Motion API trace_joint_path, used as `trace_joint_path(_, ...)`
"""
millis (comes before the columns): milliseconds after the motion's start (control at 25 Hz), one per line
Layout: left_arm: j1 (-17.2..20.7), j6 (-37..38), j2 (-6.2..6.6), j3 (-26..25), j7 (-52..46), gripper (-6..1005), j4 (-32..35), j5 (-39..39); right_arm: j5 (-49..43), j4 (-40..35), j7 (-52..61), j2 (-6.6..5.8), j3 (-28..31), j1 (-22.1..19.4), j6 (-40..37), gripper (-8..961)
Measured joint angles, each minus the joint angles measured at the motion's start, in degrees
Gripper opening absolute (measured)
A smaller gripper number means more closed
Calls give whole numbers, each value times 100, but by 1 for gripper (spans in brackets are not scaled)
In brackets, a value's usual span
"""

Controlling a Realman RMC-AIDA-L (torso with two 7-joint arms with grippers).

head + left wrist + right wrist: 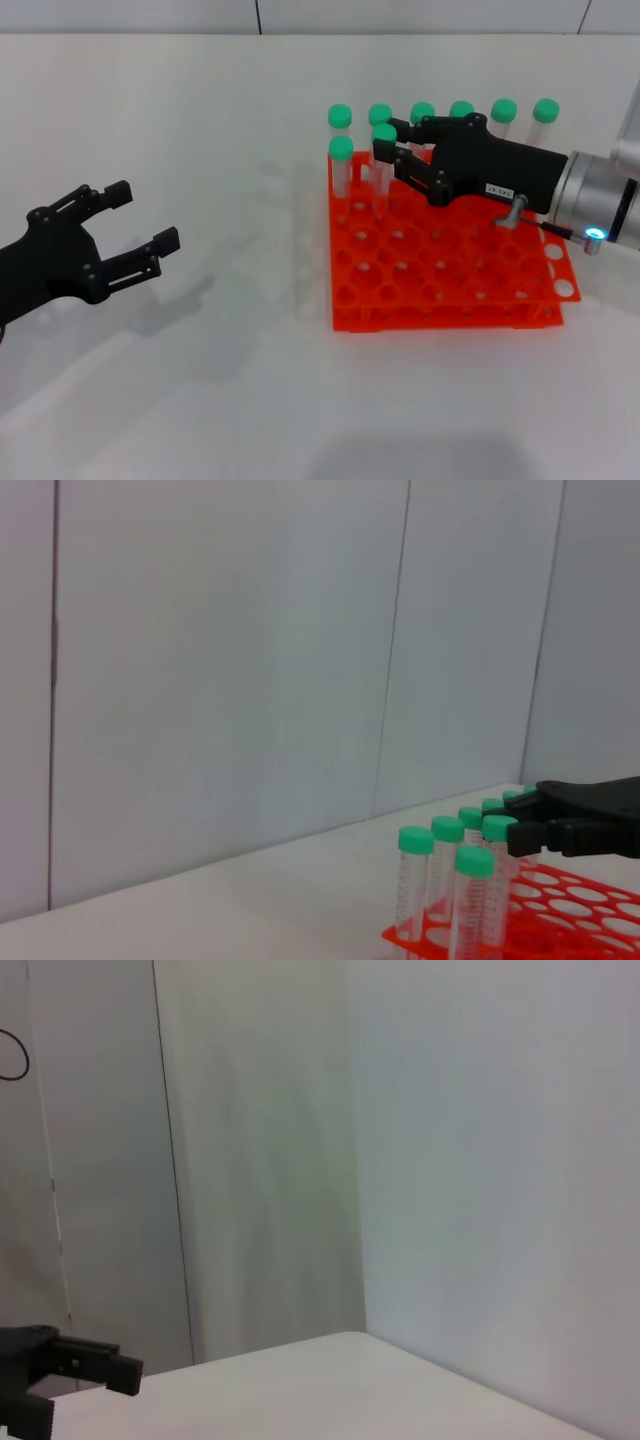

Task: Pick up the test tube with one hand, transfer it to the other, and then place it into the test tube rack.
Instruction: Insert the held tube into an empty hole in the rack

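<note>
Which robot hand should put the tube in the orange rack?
Right. The right gripper is over the test tube rack, its fingers around the test tube standing there. The left gripper hangs open, apart from the rack.

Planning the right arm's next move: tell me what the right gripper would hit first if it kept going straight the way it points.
The right gripper points toward the robot's left, over the orange test tube rack. Its fingers sit at a green-capped test tube, so that tube likely comes first; depth makes contact uncertain.
</note>
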Motion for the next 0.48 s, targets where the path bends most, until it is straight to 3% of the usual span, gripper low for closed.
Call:
trace_joint_path(360,-51,0,2,-5,0,861,0,1,22,-49,0,0,0,-43,-46,296)
trace_joint_path(480,-56,0,7,-5,0,862,4,2,44,-64,19,0,15,-46,-49,440)
